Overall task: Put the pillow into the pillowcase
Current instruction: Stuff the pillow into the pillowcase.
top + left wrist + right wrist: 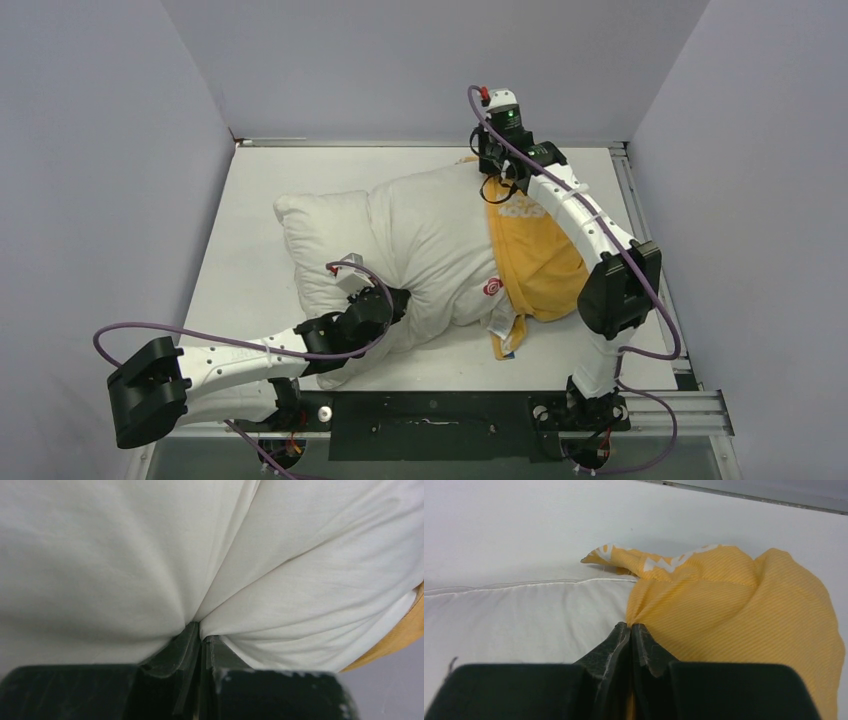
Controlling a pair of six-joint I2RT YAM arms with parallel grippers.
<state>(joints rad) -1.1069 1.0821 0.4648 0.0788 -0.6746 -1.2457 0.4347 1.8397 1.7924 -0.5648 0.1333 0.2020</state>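
The pillow (400,240) is lying across the tabletop (250,290), and only its right end is sitting inside the pillowcase (540,265). The left fingers (186,642) are squeezing tight on a fold of the pillow's near side. The right fingers (618,639) are pinching the yellow edge of the pillowcase on the far side. So the stuffing step is going on, with most of the pillow showing. Next, I am guessing, the right arm is needing to tug the case further over the pillow while the left arm is pushing the pillow in.

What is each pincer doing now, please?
Left pincer: closed, pinching the pillow.
Right pincer: closed, pinching the pillowcase.
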